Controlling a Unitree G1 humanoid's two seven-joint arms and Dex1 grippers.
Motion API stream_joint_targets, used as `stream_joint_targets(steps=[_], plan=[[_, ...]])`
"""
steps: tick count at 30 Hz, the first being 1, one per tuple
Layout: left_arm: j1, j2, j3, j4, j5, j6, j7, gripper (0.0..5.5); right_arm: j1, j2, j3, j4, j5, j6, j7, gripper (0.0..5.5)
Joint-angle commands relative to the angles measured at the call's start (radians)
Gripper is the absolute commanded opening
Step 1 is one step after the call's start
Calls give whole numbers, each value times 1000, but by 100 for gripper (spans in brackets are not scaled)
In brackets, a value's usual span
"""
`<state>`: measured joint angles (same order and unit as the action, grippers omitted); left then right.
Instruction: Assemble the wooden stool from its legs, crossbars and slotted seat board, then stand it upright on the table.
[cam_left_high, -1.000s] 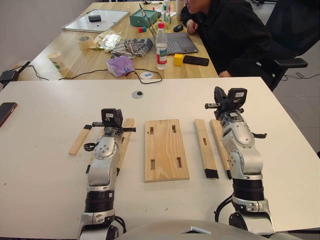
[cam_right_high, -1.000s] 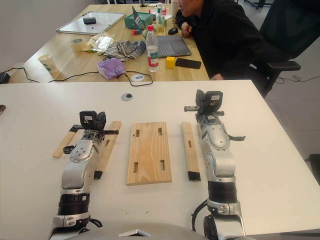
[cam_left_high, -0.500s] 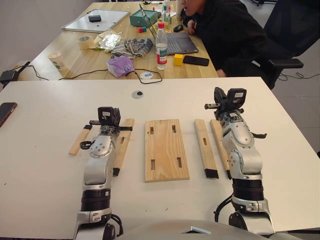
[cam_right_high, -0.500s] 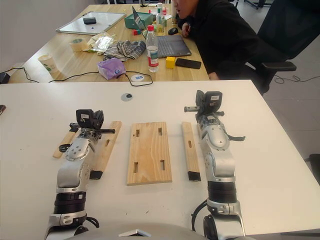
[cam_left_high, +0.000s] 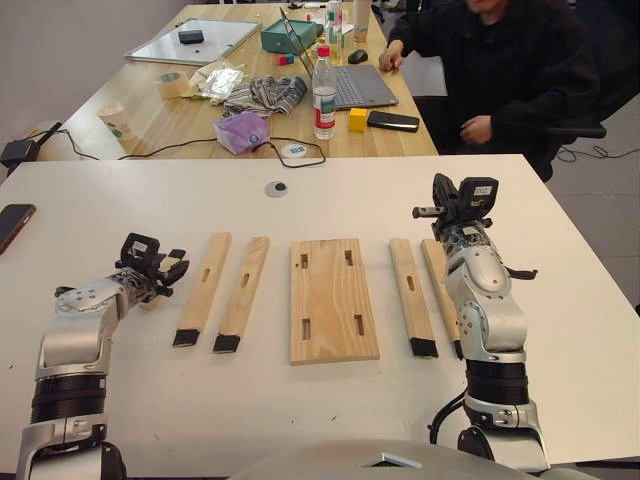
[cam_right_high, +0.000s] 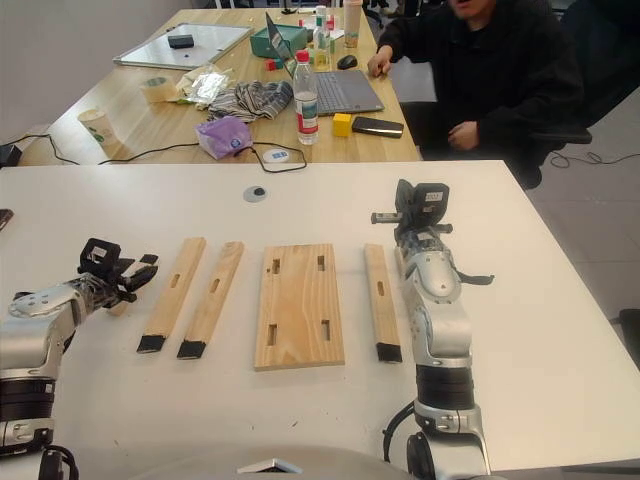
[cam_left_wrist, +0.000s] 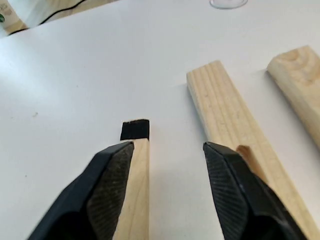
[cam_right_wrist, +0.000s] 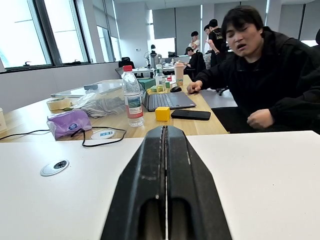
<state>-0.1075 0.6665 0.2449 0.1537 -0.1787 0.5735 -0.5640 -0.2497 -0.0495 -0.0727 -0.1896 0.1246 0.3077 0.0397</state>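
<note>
I have the left claw moving low at the far left edge of the layout, fingers spread, straddling the end of a narrow crossbar. It is there because the crossbar is the piece farthest out, and I judge it is the one to lift first. The bar lies closer to one finger pad than to the other, and I cannot tell whether that pad touches the wood. Nothing is gripped yet.

The right claw is pressed together and empty. It is held up off the white counter, above the far end of the right-hand pieces, which keeps it out of the way while the left side works.

The parts are laid flat in a row, side by side and all apart, so each can be reached without disturbing the rest. The slotted seat board is in the middle of the counter. To its left lie the inner left leg and the outer left leg. To its right lie the inner right leg and the outer right leg, the latter partly under my right arm.

All of it is pale, unfinished wood with visible grain. The seat board is a plain rectangle with four small rectangular slots, two near each short end. Each leg I can see fully is a flat slat with one slot about midway and a black cap at its near end. The crossbar is much thinner, with a black tip.
</note>
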Motion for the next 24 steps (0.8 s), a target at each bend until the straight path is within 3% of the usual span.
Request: stream_joint_targets(steps=[1,13,24], plan=[[29,57,21,53,12,-31,-25,288,-4,0,-1,-7,3,-3,1,0],[128,126,-25,140,8,-21,-161,288,-9,-7,5,-6,2,-4,12,0],[206,130,-64,119,24,-43,-193,130,-6,0,29,-9,-15,-12,18,0]])
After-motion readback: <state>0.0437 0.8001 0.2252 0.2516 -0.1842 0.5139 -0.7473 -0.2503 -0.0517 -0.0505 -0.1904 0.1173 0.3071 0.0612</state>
